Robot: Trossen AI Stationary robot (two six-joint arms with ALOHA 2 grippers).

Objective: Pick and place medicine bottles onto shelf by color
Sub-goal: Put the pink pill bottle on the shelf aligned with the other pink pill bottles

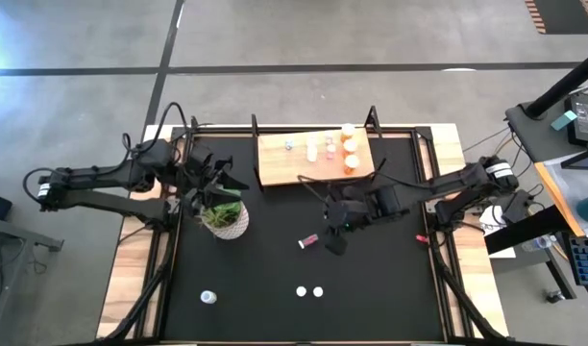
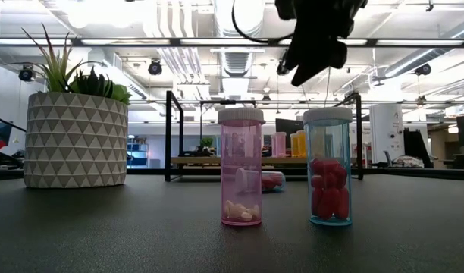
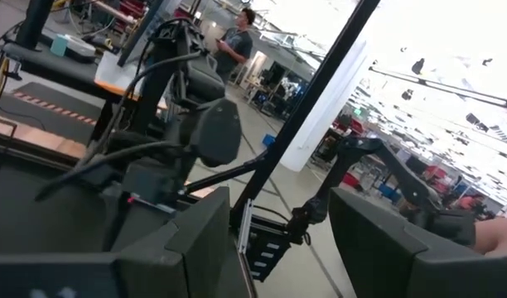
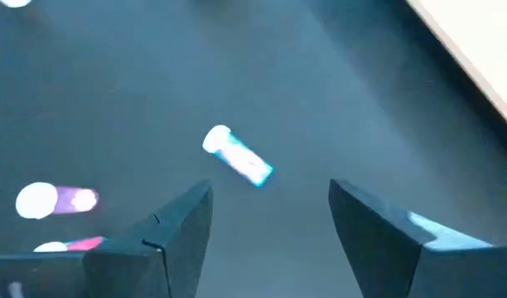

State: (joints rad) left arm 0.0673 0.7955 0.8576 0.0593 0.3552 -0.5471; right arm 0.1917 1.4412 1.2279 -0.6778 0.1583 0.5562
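Observation:
The light-wood shelf [image 1: 313, 159] stands at the table's far side with several small white-capped bottles on it, orange ones [image 1: 350, 146] toward its right end. A pink bottle [image 1: 308, 240] [image 4: 237, 156] lies on its side mid-table. My right gripper [image 1: 334, 235] [image 4: 270, 194] hangs open just right of and above it, tilted down, nothing between its fingers. Two bottles [image 1: 309, 291] stand upright near the front edge: a pink one [image 2: 241, 178] and a blue one with red pills [image 2: 328, 178]. My left gripper [image 1: 222, 183] [image 3: 278, 207] is open and empty, raised by the plant.
A green plant in a white patterned pot [image 1: 225, 219] [image 2: 75, 136] stands at the left, under my left gripper. One more bottle [image 1: 208, 297] stands near the front left. A small red thing [image 1: 421, 237] lies at the table's right edge.

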